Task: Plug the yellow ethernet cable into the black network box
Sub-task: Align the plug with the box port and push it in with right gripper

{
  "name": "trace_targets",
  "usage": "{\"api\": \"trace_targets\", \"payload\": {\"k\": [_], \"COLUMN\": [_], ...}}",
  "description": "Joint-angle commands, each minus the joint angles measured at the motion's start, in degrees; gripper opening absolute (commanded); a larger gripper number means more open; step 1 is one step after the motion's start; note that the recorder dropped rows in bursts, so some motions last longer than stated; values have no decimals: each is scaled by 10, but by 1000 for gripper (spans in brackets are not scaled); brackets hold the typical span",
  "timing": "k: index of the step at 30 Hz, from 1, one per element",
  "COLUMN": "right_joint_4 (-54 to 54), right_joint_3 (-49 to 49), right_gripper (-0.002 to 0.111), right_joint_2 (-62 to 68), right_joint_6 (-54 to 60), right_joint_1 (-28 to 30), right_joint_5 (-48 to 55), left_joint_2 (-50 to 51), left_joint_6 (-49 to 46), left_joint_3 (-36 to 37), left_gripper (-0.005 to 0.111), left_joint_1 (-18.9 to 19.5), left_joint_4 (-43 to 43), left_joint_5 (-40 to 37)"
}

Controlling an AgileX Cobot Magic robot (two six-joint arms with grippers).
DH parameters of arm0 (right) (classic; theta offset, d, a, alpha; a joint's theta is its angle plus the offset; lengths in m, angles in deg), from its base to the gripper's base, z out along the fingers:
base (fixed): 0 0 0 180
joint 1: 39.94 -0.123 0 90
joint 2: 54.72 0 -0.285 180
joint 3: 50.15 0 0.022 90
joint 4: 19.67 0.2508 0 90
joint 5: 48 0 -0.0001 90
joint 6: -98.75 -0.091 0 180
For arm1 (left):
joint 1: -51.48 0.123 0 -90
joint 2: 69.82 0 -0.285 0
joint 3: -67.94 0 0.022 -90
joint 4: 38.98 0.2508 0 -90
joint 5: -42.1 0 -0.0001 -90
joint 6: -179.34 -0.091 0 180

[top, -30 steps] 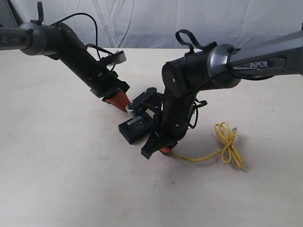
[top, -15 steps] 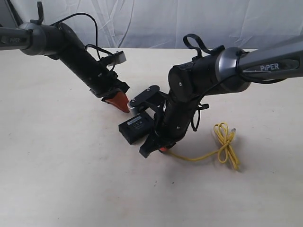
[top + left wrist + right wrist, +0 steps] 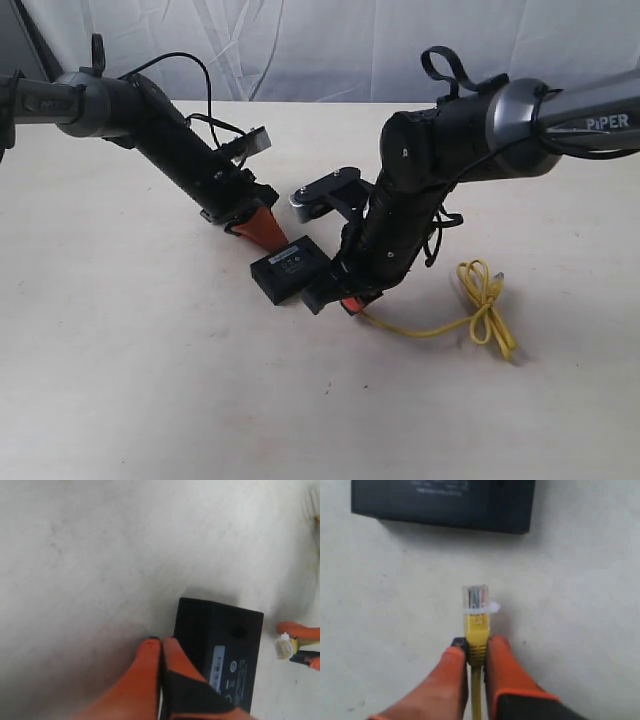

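Note:
The black network box (image 3: 290,270) lies flat on the table, its white label strip (image 3: 218,661) facing up. My left gripper (image 3: 272,237) is shut and empty, its orange tips (image 3: 161,642) resting at the box's (image 3: 220,645) back corner. My right gripper (image 3: 347,304) is shut on the yellow ethernet cable (image 3: 440,328) just behind its clear plug (image 3: 475,598). The plug points at the side of the box (image 3: 445,502) with a short gap between them. The cable's bundled loop (image 3: 485,300) lies on the table to the right.
The cream tabletop (image 3: 150,360) spreads out on all sides of the box. A white cloth backdrop (image 3: 320,40) hangs behind the table. The right arm's (image 3: 420,190) bulk hides the box's right edge in the exterior view.
My left gripper has come down and right to the box's back corner. My right arm has risen slightly, still holding the cable.

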Motion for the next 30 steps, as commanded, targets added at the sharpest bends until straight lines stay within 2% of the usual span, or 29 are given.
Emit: {"api": "trace_targets", "payload": {"k": [1, 9, 22, 30], "right_joint_4": [22, 31, 19, 8], "right_joint_3": [4, 64, 67, 104], "right_gripper": [-1, -1, -1, -1], "right_joint_2": [20, 49, 65, 65], "right_joint_6": [1, 1, 4, 5], "right_joint_1": [1, 1, 1, 1], "right_joint_5": [-25, 14, 12, 39], "left_joint_2": [1, 1, 1, 1], "left_joint_6": [-4, -9, -10, -12], "left_joint_3": [-1, -1, -1, -1], "left_gripper": [0, 0, 0, 0], "left_joint_1": [-2, -2, -2, -2], "left_joint_4": [-2, 7, 4, 4], "left_joint_5": [-18, -18, -18, -18]}}
